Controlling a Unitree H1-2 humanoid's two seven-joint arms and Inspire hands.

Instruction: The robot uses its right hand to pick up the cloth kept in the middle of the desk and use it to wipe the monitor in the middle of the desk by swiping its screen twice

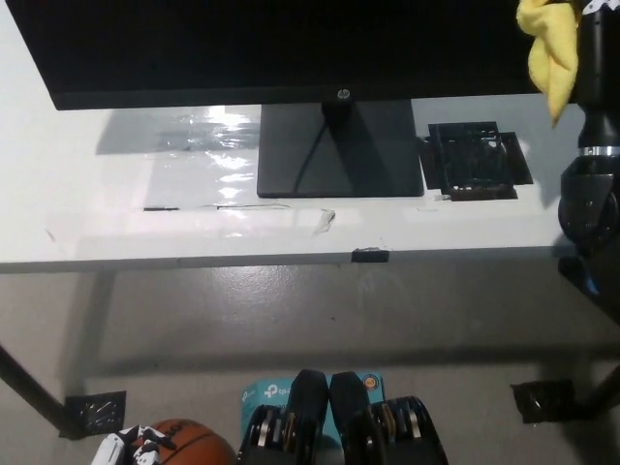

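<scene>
Cloth (548,56), yellow and bunched, hangs at the upper right corner of the head view, pressed against the right end of the monitor (281,48) screen, with its lower tip drooping past the monitor's bottom edge. The black right hand (593,39) is grasping the cloth, though most of the hand is cut off by the picture's edge, and the forearm rises from the lower right. The monitor stands on its dark base (339,150) on the white counter (116,223), and a dark flat object (477,160) lies just right of the base. Down at the lower left, the white left hand (121,449) rests beside an orange basketball (189,444) on the floor; whether it is released or clenched cannot be told.
</scene>
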